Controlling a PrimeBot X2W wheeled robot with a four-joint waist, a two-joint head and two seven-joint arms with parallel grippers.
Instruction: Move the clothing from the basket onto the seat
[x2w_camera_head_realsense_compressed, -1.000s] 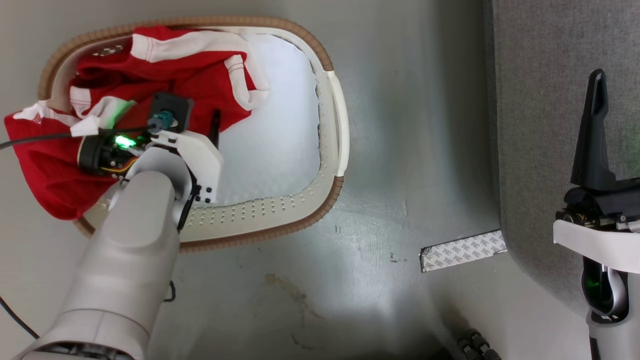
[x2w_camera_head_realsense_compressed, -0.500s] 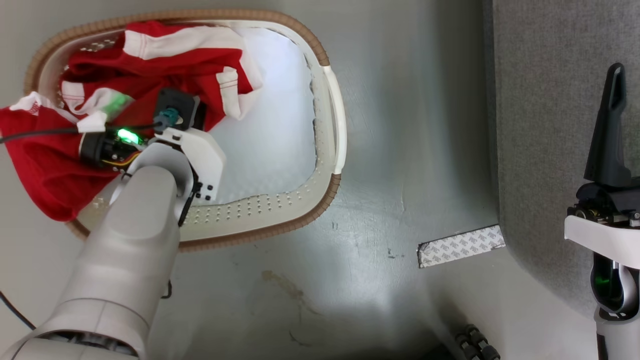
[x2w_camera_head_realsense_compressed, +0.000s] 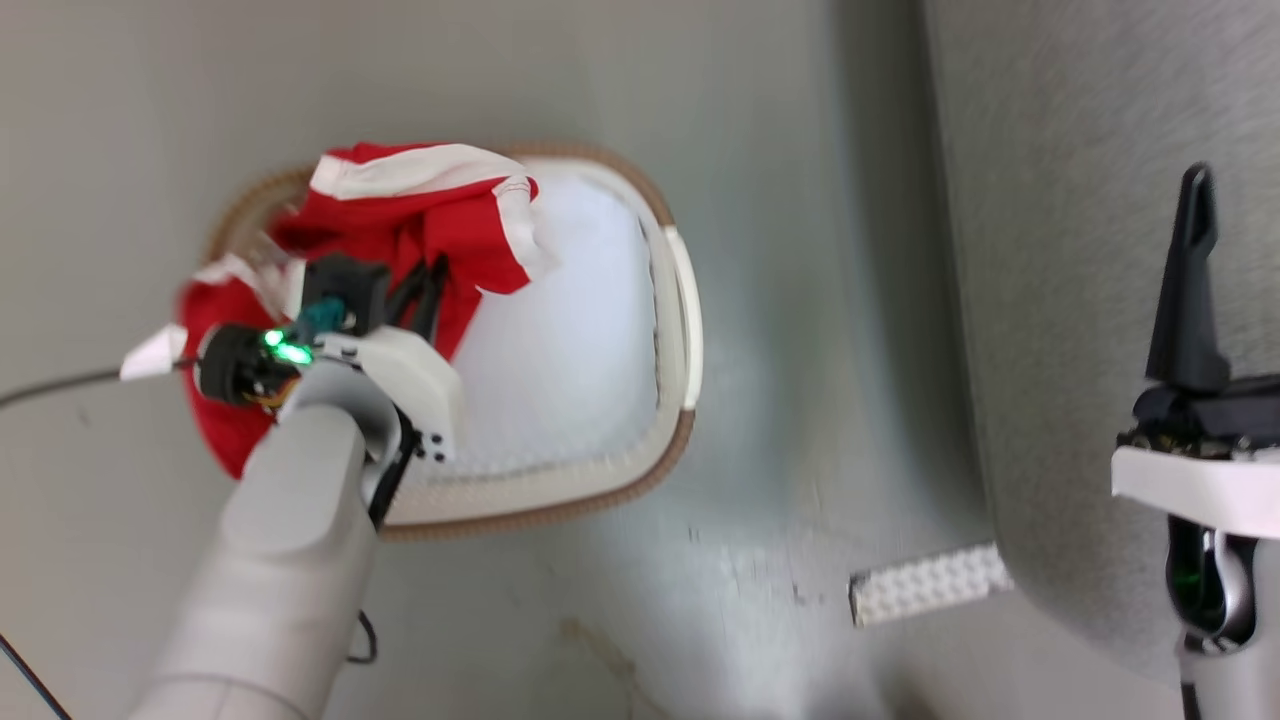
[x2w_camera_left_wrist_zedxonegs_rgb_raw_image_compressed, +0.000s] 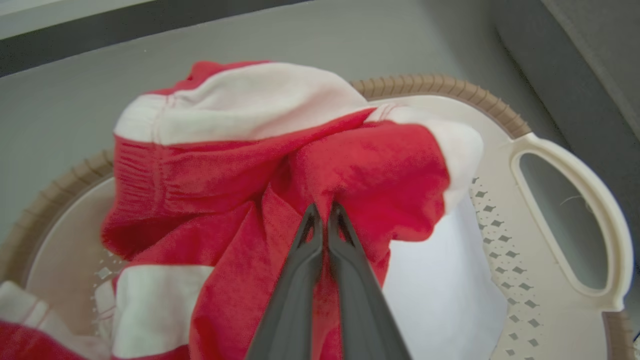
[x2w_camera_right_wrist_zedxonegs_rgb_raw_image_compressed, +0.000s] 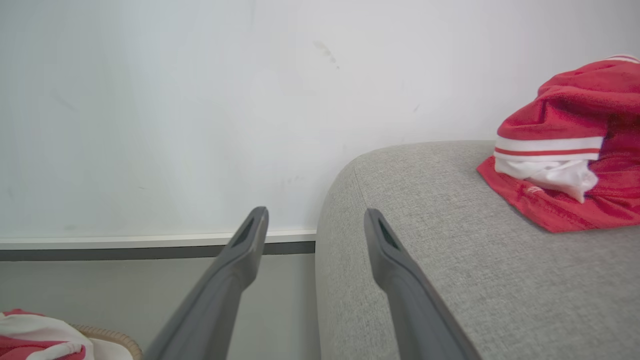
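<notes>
Red clothing with white trim bunches up over the left half of the oval basket. My left gripper is shut on a fold of the red clothing, which hangs lifted above the basket rim. A lower part of the garment spills over the basket's left side. My right gripper is open over the edge of the grey seat, holding nothing. Another red garment with white stripes lies on the seat. In the head view my right gripper stands above the seat.
The basket stands on a grey floor left of the seat. A strip of white patterned tape lies on the floor at the seat's corner. A pale wall with a dark skirting runs behind the seat. A black cable trails from my left wrist.
The head camera has risen, so the basket looks smaller. My left gripper has lifted the red clothing up, gathering it off the basket's left side. The right gripper stays open.
</notes>
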